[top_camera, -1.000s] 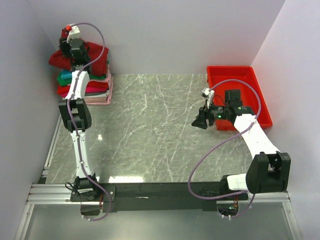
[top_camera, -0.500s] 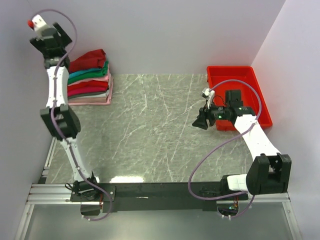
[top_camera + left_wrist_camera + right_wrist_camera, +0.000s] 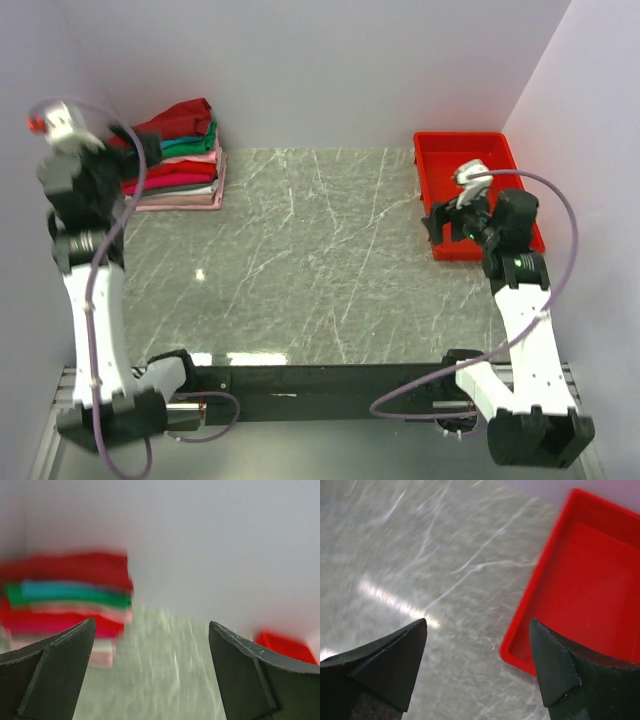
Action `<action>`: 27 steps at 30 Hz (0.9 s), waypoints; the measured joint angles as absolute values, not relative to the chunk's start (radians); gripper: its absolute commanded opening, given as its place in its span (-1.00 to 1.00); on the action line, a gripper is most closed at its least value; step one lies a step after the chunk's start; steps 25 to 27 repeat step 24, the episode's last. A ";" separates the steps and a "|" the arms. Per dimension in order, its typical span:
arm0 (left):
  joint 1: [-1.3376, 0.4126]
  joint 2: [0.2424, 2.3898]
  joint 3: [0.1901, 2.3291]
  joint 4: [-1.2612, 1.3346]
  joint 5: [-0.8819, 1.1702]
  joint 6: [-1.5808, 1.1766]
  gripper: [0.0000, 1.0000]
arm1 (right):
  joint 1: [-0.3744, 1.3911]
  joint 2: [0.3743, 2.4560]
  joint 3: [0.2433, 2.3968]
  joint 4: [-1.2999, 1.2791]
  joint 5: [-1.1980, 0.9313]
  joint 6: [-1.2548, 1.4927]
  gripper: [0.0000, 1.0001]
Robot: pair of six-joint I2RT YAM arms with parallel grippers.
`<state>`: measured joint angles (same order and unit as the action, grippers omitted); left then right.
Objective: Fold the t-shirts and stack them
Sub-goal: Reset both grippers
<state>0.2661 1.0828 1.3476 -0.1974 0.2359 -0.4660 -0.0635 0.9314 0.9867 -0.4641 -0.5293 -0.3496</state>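
Note:
A stack of folded t-shirts point(image 3: 180, 158) lies at the back left of the table, with the dark red one on top and teal, green, pink and red layers under it. It shows blurred in the left wrist view point(image 3: 65, 592). My left gripper point(image 3: 147, 150) is raised at the left, open and empty, apart from the stack; its fingers point(image 3: 55, 665) frame bare table point(image 3: 150, 675). My right gripper point(image 3: 436, 222) is open and empty above the table beside the tray's near left corner, and also shows in the right wrist view point(image 3: 477, 665).
An empty red plastic tray point(image 3: 465, 155) stands at the back right and shows in the right wrist view point(image 3: 590, 580) and the left wrist view point(image 3: 285, 645). Grey walls close the back and both sides. The marbled table point(image 3: 320, 260) lies between the stack and the tray.
My left arm has drawn back from the stack, rising and swinging toward the near left. My right arm has pulled back right, its gripper now at the tray's near left corner.

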 measured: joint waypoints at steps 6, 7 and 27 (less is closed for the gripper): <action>0.259 0.764 0.990 -0.400 0.335 -0.416 0.99 | -0.073 0.749 0.859 -0.316 -0.183 -0.051 0.82; 0.257 0.723 0.958 -0.424 0.336 -0.408 0.99 | -0.075 0.738 0.849 -0.316 -0.125 -0.010 0.82; 0.216 0.531 0.868 -0.521 0.350 -0.371 0.99 | -0.076 0.632 0.743 -0.276 0.164 0.087 0.82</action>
